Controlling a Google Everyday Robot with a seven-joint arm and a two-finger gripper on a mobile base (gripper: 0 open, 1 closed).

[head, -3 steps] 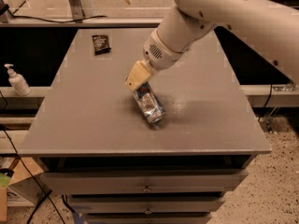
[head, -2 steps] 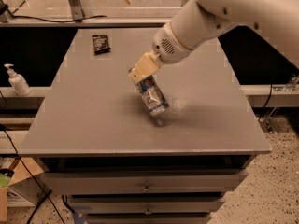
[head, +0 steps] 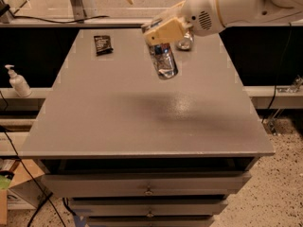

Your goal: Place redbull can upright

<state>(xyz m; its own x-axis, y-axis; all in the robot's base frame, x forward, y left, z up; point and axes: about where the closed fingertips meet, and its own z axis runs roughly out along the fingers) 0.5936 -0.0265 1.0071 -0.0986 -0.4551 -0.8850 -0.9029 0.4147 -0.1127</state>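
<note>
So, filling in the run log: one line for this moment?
gripper: above table middle | holds: redbull can, in air, tilted | upright: not yet

One high camera looks down over the table from its front, claw gripping redbull can upper-centre.

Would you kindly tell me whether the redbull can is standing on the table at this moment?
No: the redbull can hangs slightly tilted in the pincer, held clear above the middle of the table.
</note>
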